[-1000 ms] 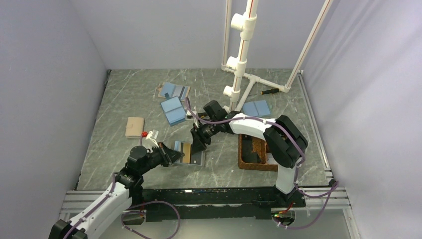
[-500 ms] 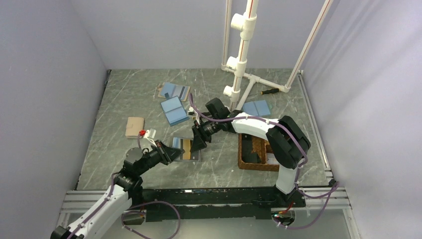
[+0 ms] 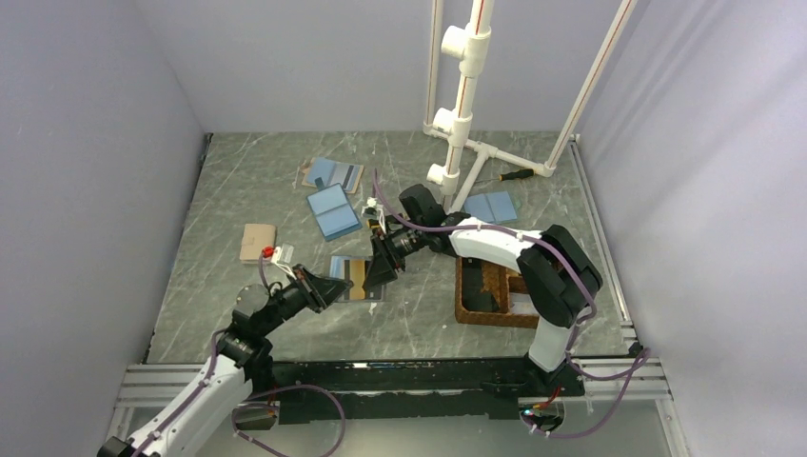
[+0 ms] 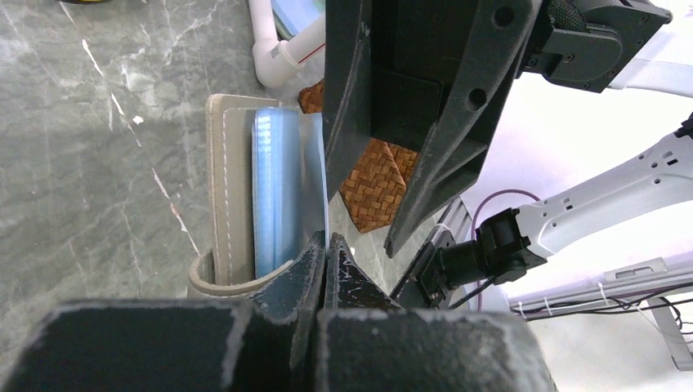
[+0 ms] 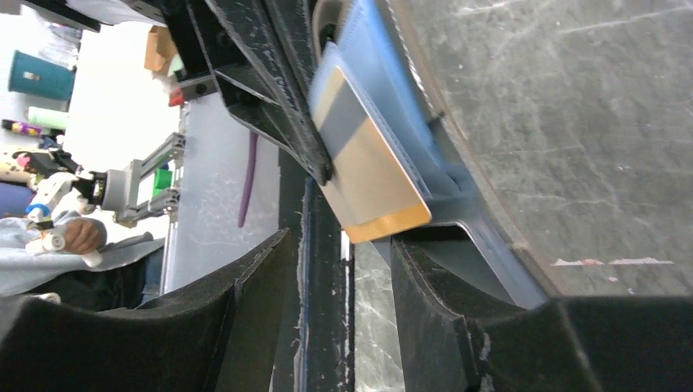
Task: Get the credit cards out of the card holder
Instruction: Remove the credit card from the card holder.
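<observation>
**Top view, centre.** The card holder (image 3: 352,271) is held open above the surface (image 3: 238,190), just left of the wicker tray (image 3: 490,307).

**Risk.** Your right claw (image 3: 373,278) stands with its jaws apart. In its wrist view one credit card (image 5: 368,175) juts from the holder's pocket toward the gap, and neither jaw appears to touch it. If you close off-line, you would likely catch the pocket's blue lip together with the card, or nick a corner and skew the card in its slot. A pull on a jammed card could drag the holder out of the left claw (image 3: 338,285), which is clamped on the holder's left-hand edge by its tips alone.

**Pose.** The left arm reaches in from the lower left of the frame, low and nearly flat to the surface. The right arm rises from the lower right and folds back toward centre. Its wrist is turned so the claw points down-left at the holder.
</observation>
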Available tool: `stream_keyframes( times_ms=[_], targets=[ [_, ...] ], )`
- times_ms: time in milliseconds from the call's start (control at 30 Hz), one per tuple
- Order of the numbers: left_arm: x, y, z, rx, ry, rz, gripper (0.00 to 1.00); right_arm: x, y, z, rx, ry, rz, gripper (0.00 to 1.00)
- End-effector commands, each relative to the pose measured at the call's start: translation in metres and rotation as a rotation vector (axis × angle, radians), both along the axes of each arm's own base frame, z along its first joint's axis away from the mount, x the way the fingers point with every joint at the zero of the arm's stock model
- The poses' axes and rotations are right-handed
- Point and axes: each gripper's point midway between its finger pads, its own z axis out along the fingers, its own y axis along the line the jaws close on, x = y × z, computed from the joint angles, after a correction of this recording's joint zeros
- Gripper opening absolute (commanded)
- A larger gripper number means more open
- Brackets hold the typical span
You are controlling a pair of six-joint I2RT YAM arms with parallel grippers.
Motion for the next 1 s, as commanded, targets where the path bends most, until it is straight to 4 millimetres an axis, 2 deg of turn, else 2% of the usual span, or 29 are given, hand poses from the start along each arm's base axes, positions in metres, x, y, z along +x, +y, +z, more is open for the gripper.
stream_keyframes(
  times_ms=[0, 267, 533, 833, 967],
  targets=[
    [-0.002, -0.007, 0.041, -0.088, -0.121, -0.043, 0.0, -0.004, 0.003, 0.036, 0.115, -0.04, 0.034, 0.51],
    [-0.004, -0.01, 0.058, -0.134, -0.164, -0.067, 0.0, -0.003, 0.003, 0.039, 0.116, -0.037, 0.018, 0.5],
    [-0.006, -0.008, 0.067, -0.156, -0.192, -0.065, 0.0, -0.003, 0.004, 0.042, 0.119, -0.027, 0.008, 0.49],
    [-0.005, -0.009, 0.069, -0.163, -0.197, -0.065, 0.0, -0.009, 0.003, 0.047, 0.15, -0.014, 0.044, 0.35],
    [-0.003, -0.008, 0.065, -0.159, -0.181, -0.052, 0.0, -0.01, 0.002, 0.048, 0.155, -0.015, 0.056, 0.33]
  ],
)
